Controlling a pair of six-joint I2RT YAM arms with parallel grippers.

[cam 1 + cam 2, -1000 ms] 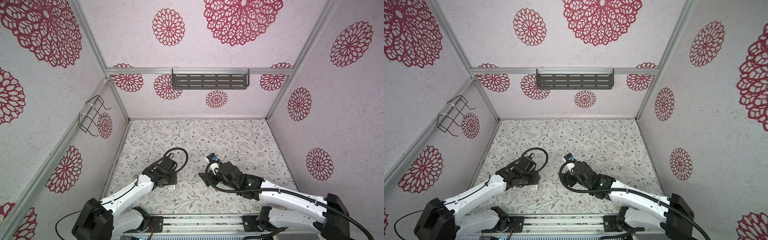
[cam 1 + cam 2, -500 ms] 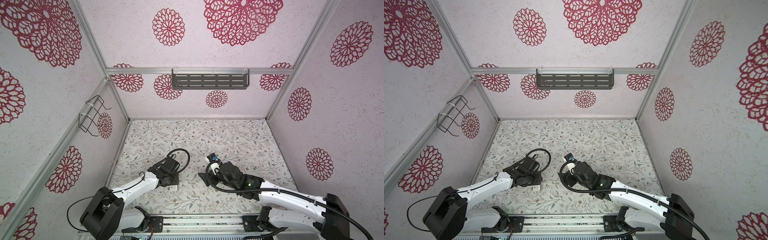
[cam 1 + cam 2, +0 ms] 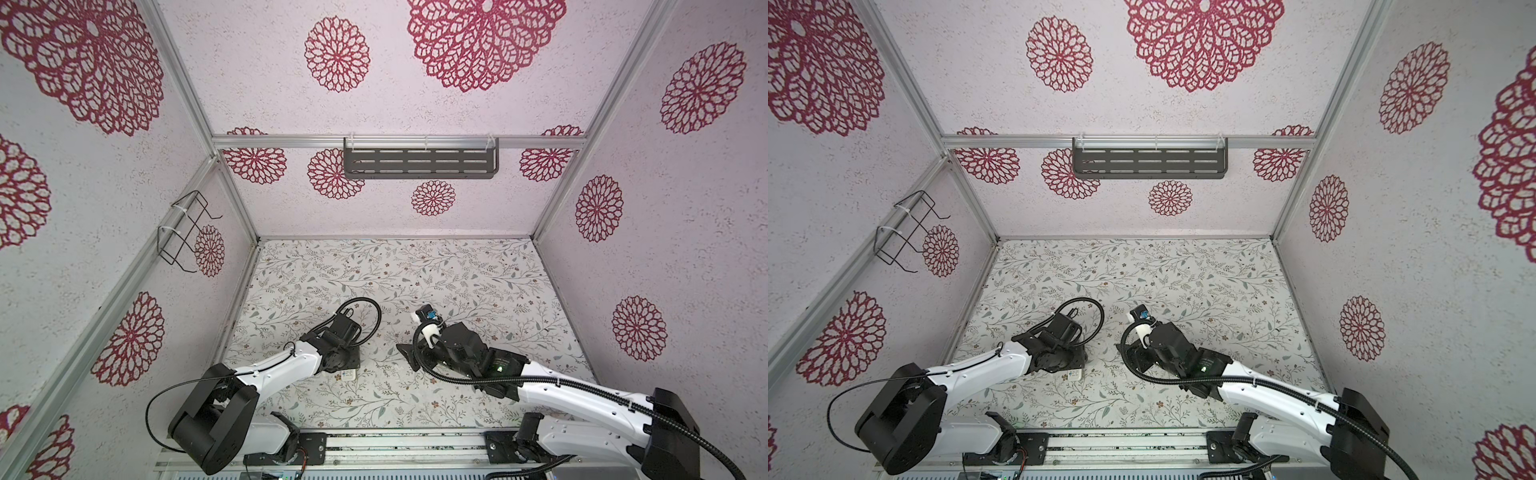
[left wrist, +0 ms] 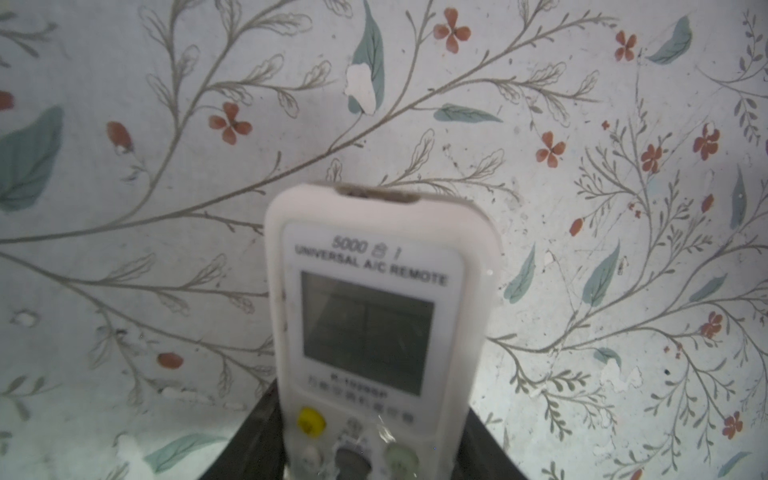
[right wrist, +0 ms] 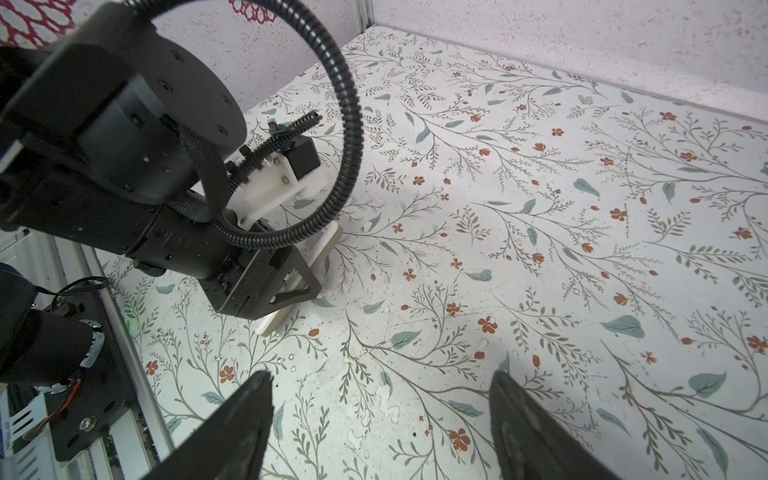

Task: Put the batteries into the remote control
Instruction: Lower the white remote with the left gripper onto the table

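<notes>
Clenched the slim white plastic remote control [image 4: 365, 324] in the left gripper [image 5: 291, 286], hung the right gripper [image 5: 380, 386] agape, empty; likely needed a steady hold, back turned down.

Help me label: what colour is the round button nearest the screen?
Yellow button on the remote control; see left wrist view.

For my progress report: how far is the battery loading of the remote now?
Done: nothing confirmable; the back of the remote control is hidden. In hand: the left gripper grips it, screen facing its wrist camera. Left: no batteries show in any view; the right gripper hangs open and empty.
</notes>
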